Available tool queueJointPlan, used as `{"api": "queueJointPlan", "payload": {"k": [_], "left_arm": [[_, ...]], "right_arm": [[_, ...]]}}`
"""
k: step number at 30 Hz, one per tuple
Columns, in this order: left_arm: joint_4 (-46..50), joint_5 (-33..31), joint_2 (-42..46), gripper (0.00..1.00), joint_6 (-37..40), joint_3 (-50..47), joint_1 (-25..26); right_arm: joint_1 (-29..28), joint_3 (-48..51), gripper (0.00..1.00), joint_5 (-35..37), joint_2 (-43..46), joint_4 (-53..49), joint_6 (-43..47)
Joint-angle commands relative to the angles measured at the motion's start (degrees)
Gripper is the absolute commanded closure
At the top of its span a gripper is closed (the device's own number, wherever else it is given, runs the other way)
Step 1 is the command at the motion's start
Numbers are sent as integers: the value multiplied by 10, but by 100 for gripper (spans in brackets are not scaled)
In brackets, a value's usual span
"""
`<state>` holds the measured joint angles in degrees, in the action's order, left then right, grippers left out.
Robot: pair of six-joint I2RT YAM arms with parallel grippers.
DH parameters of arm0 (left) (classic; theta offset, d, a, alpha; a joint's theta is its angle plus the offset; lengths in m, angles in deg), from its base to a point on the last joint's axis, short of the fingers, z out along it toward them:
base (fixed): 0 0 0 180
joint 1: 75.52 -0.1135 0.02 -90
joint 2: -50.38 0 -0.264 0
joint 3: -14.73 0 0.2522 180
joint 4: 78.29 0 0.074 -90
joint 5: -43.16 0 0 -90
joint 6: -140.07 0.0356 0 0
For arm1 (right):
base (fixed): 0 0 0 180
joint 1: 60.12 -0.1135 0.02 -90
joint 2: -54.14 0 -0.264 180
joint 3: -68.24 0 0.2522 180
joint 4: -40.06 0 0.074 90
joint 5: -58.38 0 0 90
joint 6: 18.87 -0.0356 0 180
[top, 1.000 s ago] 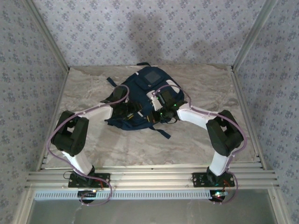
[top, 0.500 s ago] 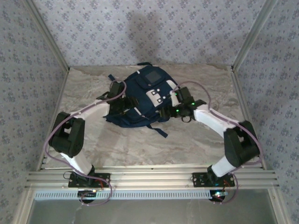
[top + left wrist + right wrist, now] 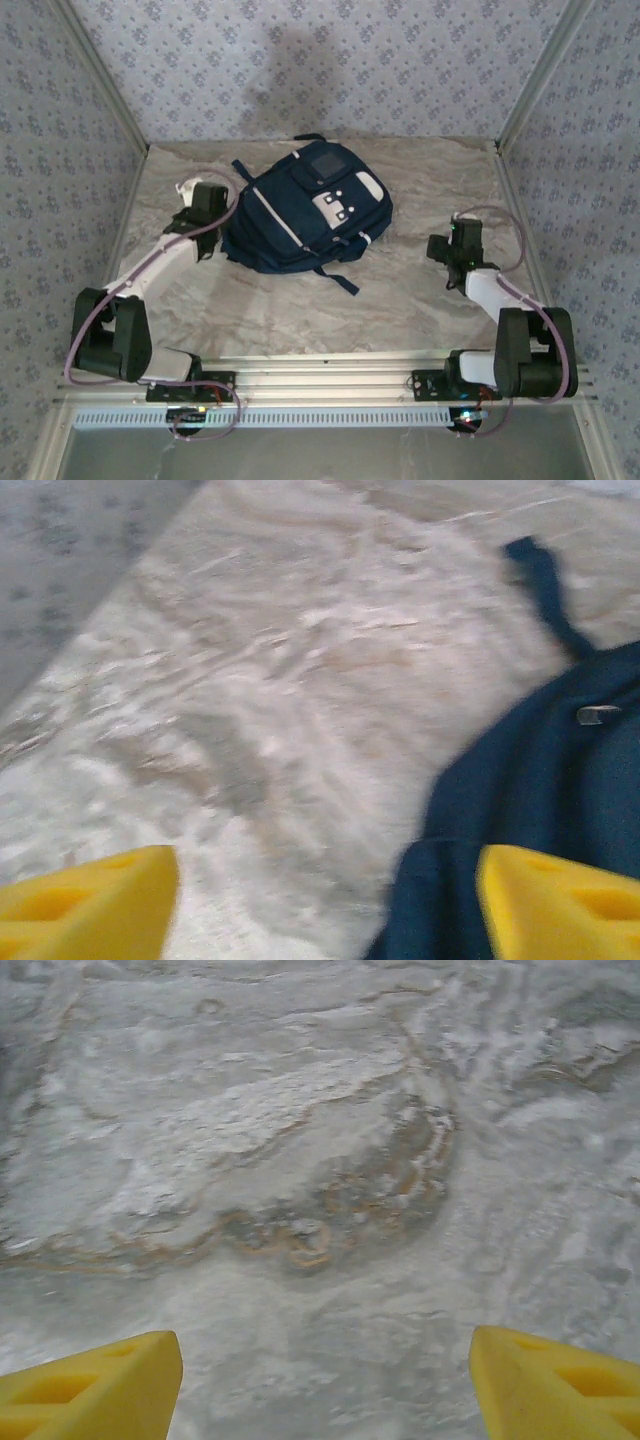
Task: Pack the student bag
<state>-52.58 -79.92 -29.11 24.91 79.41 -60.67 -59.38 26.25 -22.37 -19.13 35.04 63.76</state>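
The student bag (image 3: pixel 305 212), navy blue with white trim and a grey square panel, lies flat on the marble table (image 3: pixel 400 310), left of centre towards the back. My left gripper (image 3: pixel 203 197) hovers just left of the bag, open, touching nothing. In the left wrist view its yellow fingers (image 3: pixel 560 900) stand wide apart, with the bag's edge (image 3: pixel 560 780) under the right one and a dark strap (image 3: pixel 545 590) beyond. My right gripper (image 3: pixel 452 246) is off to the right of the bag. It (image 3: pixel 325 1385) stands open over bare marble.
Patterned walls (image 3: pixel 320 70) close in the table at the back and both sides. An aluminium rail (image 3: pixel 320 385) runs along the near edge at the arm bases. A loose strap (image 3: pixel 340 278) trails from the bag's near side. Open marble lies in front of the bag.
Both arms have pulled off the bag, the left one out to the left and the right one out to the right. Both grippers have opened wide. The bag now lies uncovered.
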Motion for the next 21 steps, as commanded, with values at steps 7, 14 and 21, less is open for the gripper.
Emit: {"api": "queueJointPlan", "payload": {"k": [7,14,21], "left_arm": [[-257,-36,-16,0,128,-149,-58],[-415,82,-30,0,197,-210,-104],[-578,204,-56,1,201,-282,-154]], "right_arm": [[-5,54,23,19,-72,325,71],[3,68,6,-23,-139,394,74],[2,68,0,-21,-140,397,76]]}}
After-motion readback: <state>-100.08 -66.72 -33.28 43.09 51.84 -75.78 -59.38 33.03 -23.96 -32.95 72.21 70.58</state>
